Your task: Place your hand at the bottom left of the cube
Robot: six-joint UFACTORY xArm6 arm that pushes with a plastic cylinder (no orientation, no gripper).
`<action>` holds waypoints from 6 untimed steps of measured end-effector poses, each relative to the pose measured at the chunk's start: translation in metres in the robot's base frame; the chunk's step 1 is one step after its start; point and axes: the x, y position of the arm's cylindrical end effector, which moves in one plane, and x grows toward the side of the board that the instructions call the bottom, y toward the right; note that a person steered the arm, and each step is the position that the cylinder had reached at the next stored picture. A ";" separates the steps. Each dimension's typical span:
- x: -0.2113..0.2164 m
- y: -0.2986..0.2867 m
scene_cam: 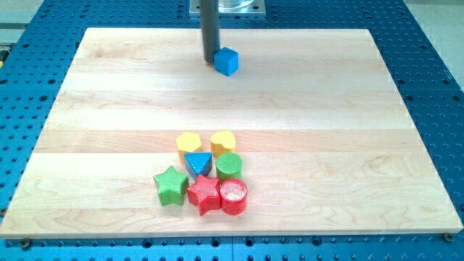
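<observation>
Lab bench, blue perforated table (428, 51), wooden board (290, 109)

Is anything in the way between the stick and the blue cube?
No, nothing visible is. My tip sits right beside the blue cube, on its left in the view, with only bare board around them. The other blocks all huddle together far off near the view's bottom.

On the wooden desk (109, 145), toward the view's bottom, seven blocks cluster tightly: a yellow hexagon and a yellow heart side by side, below them a blue triangle (198, 163) and green cylinder (229, 165), then a green star (170, 185), red star (204, 194) and red cylinder (233, 196).
</observation>
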 end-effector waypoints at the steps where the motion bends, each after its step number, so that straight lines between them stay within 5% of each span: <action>1: 0.007 -0.011; 2: 0.006 -0.020; 4: 0.095 0.032; 5: 0.072 -0.042; 6: 0.013 -0.039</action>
